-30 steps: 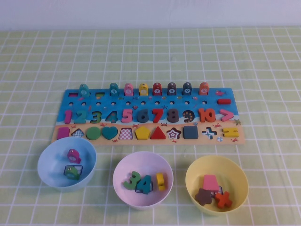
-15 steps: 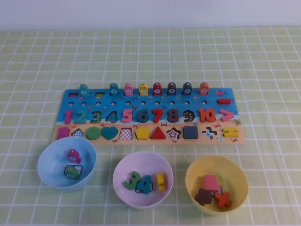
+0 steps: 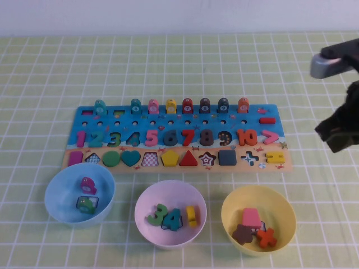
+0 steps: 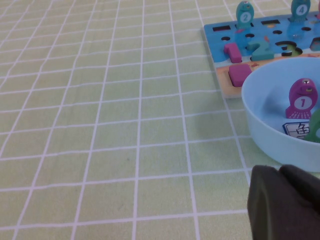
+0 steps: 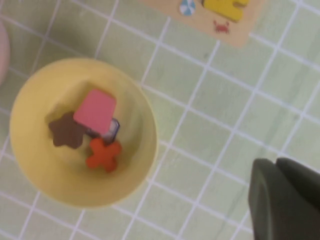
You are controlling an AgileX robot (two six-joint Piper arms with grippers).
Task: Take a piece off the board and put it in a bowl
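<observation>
Since the earlier frames your right gripper [image 3: 338, 130] has come in above the table just off the board's [image 3: 90, 119] right end; it is closed and empty. The piece [image 3: 227, 157] sits seated in the board's lower strip, directly behind the bowl [image 3: 283, 211], so that arm is nearest. Your left gripper [image 4: 285, 200] is parked beside the light blue bowl [image 4: 260, 130], likewise closed and empty.

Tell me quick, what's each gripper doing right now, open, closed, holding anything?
Left gripper: beside the light blue bowl; closed, holding nothing.
Right gripper: in the air right of the board; closed, holding nothing.
</observation>
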